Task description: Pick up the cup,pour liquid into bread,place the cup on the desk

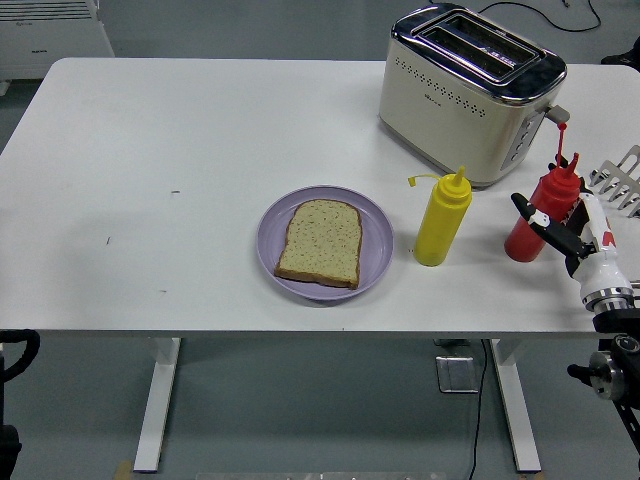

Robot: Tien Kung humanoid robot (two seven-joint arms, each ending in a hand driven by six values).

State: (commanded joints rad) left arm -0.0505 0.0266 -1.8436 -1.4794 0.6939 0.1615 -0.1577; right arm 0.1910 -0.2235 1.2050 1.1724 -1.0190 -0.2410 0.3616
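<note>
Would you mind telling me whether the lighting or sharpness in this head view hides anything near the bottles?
Head view: even, soft light with faint shadows; the toaster top shows mild glare. The red bottle and yellow bottle are sharp. The right hand is sharp too, though it overlaps the red bottle, so contact is unclear.

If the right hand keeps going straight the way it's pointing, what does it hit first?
Most likely the red squeeze bottle. The right hand points left across the table with fingers spread, already around the bottle's middle and upper part. Contact can't be confirmed from this view. The yellow bottle stands further along that line.
</note>
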